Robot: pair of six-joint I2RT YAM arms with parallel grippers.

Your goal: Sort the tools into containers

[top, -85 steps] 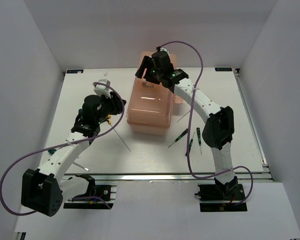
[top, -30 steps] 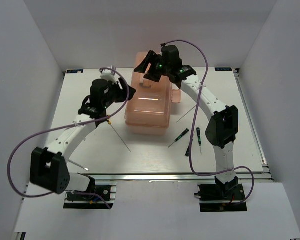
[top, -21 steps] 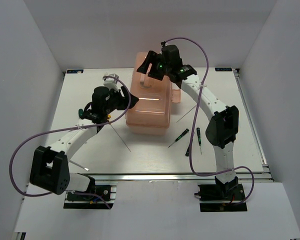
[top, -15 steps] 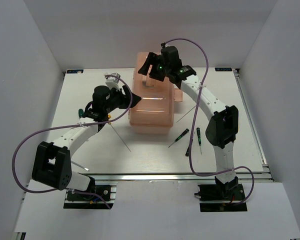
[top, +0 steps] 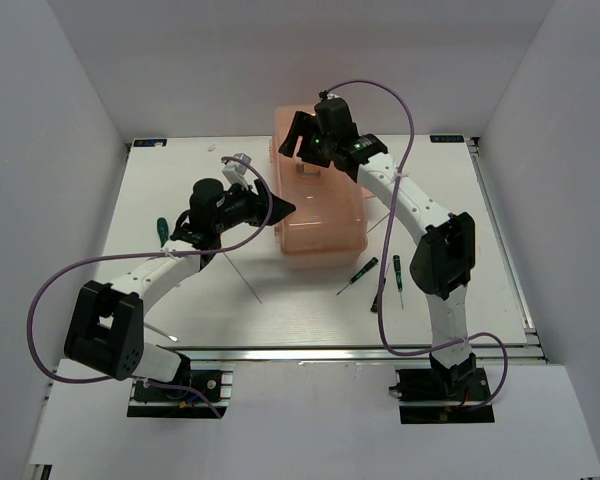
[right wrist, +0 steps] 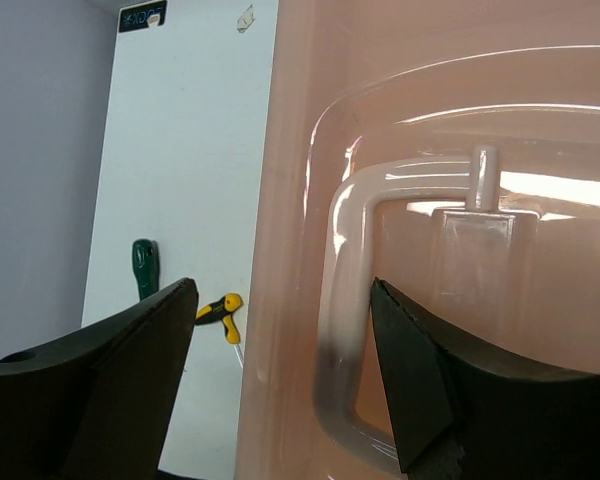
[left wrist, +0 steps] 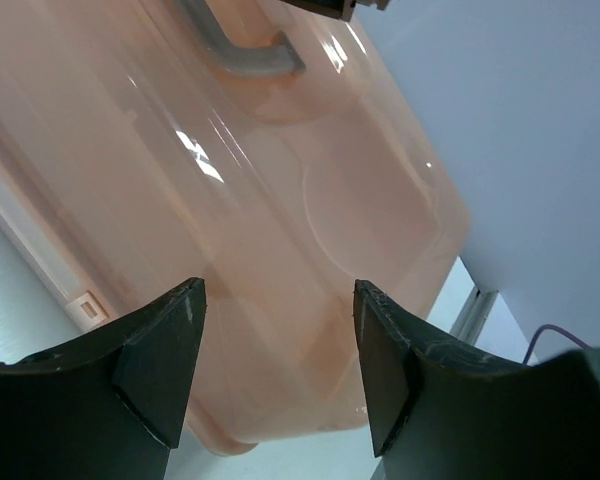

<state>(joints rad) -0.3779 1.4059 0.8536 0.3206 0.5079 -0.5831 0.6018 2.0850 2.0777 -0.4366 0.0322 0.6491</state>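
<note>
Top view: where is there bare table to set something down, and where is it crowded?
Bare table runs along the right edge, beyond the small screwdrivers. The far-left corner, behind the green screwdriver, is nearly bare too. Crowded: around the toolbox, with the left gripper and right gripper close by.

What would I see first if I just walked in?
The big pink toolbox in the middle stands out most. Both open grippers crowd it: the left gripper at its left side, the right gripper above its handle. Small screwdrivers lie just right of it.
</note>
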